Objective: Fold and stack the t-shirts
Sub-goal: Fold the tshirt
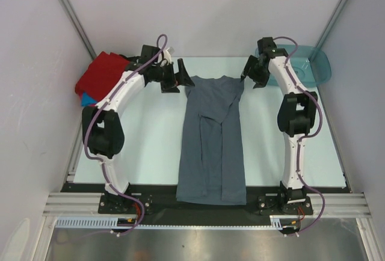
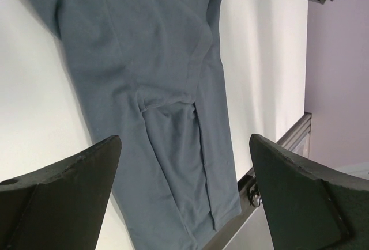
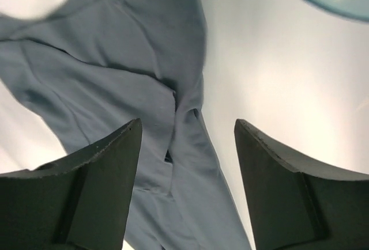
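The slate grey-blue t-shirt [image 1: 212, 147] lies down the middle of the table [image 1: 150, 147], folded into a long strip, collar at the far end and hem over the near edge. The left gripper [image 1: 182, 77] hangs just off its far left corner, fingers spread wide; the right gripper [image 1: 248, 71] by the far right corner is also parted (nothing between them). A red t-shirt [image 1: 102, 74] sits over a bright blue one [image 1: 88, 100] far left, with a teal tub [image 1: 313, 62] far right.

The left arm [image 1: 123, 89] and right arm [image 1: 290, 76] match: glossy white link shells joined by bulky black joint housings. A purple-grey cable [image 1: 107, 174] loops along each from base to wrist. Black bases [image 1: 120, 204] sit at 6 o'clock in the overhead view. The jaws are matte black wedges with flat inner faces.
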Action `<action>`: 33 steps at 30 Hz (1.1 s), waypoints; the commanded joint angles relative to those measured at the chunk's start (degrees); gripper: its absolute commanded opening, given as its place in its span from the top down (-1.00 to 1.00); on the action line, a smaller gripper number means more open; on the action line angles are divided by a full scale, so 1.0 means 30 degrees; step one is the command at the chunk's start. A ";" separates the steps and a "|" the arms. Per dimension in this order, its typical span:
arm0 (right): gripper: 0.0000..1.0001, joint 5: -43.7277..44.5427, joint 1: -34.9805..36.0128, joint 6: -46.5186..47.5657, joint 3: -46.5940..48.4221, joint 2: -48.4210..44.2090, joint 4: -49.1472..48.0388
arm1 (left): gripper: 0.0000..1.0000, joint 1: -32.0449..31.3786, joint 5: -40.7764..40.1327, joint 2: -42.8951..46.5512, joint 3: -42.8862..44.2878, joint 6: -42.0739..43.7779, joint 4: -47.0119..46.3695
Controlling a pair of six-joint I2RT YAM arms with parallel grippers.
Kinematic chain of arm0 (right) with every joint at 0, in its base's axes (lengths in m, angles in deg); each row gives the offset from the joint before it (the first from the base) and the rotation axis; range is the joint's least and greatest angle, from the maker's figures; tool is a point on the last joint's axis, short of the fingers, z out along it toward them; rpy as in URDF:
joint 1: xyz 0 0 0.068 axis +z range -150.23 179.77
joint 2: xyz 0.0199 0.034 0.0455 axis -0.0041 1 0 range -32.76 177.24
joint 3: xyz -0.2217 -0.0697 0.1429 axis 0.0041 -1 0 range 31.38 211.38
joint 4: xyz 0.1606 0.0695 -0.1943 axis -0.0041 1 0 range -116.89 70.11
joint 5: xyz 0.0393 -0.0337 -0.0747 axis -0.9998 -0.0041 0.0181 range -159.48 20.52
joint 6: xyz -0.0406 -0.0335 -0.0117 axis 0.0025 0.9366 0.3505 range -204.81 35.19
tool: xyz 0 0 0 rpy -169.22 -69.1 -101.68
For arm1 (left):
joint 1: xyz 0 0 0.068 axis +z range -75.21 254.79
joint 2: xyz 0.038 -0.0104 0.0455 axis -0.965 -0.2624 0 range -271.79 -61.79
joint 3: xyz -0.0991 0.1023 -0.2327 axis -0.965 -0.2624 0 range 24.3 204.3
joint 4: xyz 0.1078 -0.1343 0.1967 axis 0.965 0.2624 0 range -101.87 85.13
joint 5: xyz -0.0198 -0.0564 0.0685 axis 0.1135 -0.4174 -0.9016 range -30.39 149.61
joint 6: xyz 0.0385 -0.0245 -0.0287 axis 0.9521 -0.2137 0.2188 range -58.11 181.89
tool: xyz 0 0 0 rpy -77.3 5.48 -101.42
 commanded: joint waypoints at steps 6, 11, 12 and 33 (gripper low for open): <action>-0.27 -0.1696 -0.0277 0.0759 0.0078 0.0753 -0.0441 | -0.99 -0.0405 0.1199 -0.0436 0.0087 -0.0269 -0.0916; -0.22 -0.2109 -0.0306 0.0905 0.1163 0.1664 0.0669 | -1.00 -0.0434 0.1316 -0.0642 0.0176 -0.0269 -0.0593; -0.23 -0.1963 -0.0277 0.1022 0.0988 0.1489 0.0932 | -1.00 -0.0463 0.1229 -0.0497 0.0059 -0.0240 -0.0332; -0.40 -0.3838 0.3672 -0.1378 -1.5939 -1.4563 0.6119 | -1.00 -0.3070 -0.0619 1.0955 -1.2531 -0.0328 0.4912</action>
